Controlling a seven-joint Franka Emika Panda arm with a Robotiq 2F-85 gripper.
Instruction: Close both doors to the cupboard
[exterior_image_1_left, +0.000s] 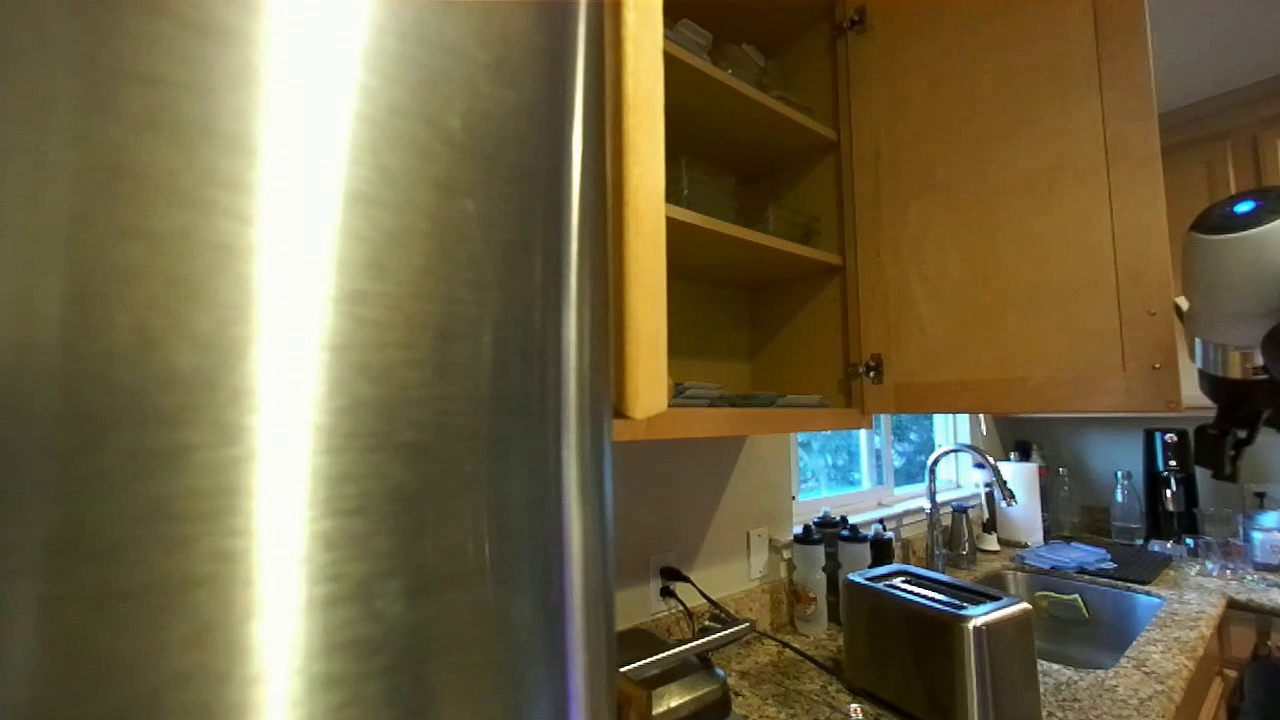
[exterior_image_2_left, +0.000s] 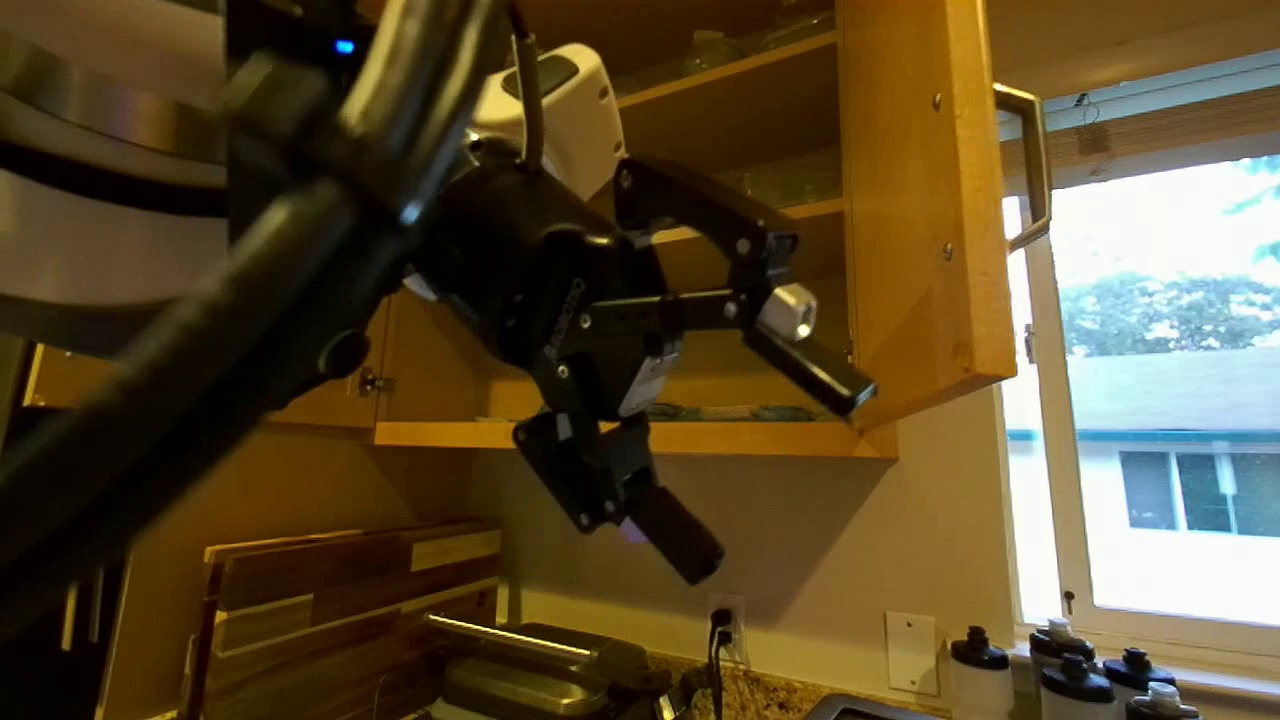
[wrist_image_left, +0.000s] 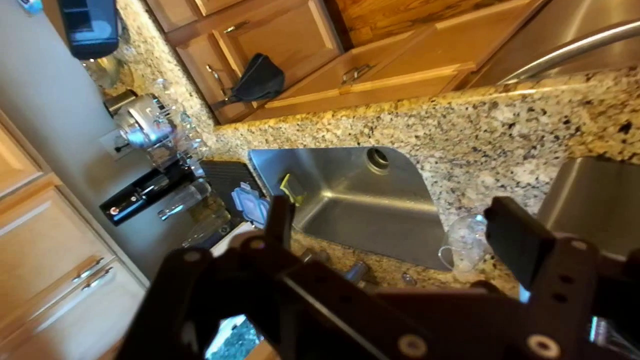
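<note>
The honey-wood cupboard (exterior_image_1_left: 755, 235) stands open with its shelves showing; it also shows in an exterior view (exterior_image_2_left: 760, 438). One door (exterior_image_1_left: 1000, 200) is swung wide open, its inner face showing; it also appears nearly edge-on with its metal handle outside (exterior_image_2_left: 925, 220). The other door (exterior_image_1_left: 640, 210) stands open edge-on beside the fridge; a part near its hinge shows behind the arm (exterior_image_2_left: 325, 403). My gripper (exterior_image_2_left: 785, 475) is open and empty, angled downward, in front of the cupboard in that view. Its spread fingers also show in the wrist view (wrist_image_left: 392, 207), apart from both doors.
The steel fridge (exterior_image_1_left: 450, 350) stands close beside the cupboard. Below are a toaster (exterior_image_1_left: 940, 650), a grill appliance (exterior_image_2_left: 530, 670), several bottles (exterior_image_2_left: 1075, 685) and cutting boards (exterior_image_2_left: 350, 610). The wrist view shows the sink (wrist_image_left: 370, 225), granite counter (wrist_image_left: 500, 130) and a clear jug (wrist_image_left: 465, 242).
</note>
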